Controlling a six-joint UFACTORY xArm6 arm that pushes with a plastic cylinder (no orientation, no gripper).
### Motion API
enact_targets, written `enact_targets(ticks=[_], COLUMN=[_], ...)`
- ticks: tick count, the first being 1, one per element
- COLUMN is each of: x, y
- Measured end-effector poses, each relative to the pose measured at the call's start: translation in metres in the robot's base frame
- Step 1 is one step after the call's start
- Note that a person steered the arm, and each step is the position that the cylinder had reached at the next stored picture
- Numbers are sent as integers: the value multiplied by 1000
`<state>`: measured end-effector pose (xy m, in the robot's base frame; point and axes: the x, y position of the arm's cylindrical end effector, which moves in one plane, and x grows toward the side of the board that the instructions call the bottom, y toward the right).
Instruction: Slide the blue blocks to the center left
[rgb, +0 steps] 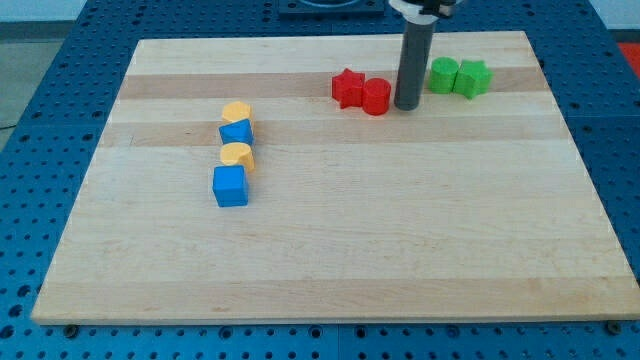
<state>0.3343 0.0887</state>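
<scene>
Dark upright rod, my tip (406, 106) just beside the red cylinder (376, 97).

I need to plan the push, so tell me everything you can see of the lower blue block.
The lower blue block is a cube, plain, glossy-looking, flat on the wooden board left of centre. Its top edge meets the lower yellow block; another blue block sits beyond. My tip is far off, by the red cylinder.

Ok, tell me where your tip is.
My tip sits near the view's top, just off the red cylinder's right side, left of the green blocks.
</scene>
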Motion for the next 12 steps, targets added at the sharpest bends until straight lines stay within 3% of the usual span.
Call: enact_targets(ticks=[2, 3, 4, 5, 7, 11, 12], x=[-28, -27, 7, 58, 68, 68, 105], y=[-65, -54, -11, -15, -143, -289, -292])
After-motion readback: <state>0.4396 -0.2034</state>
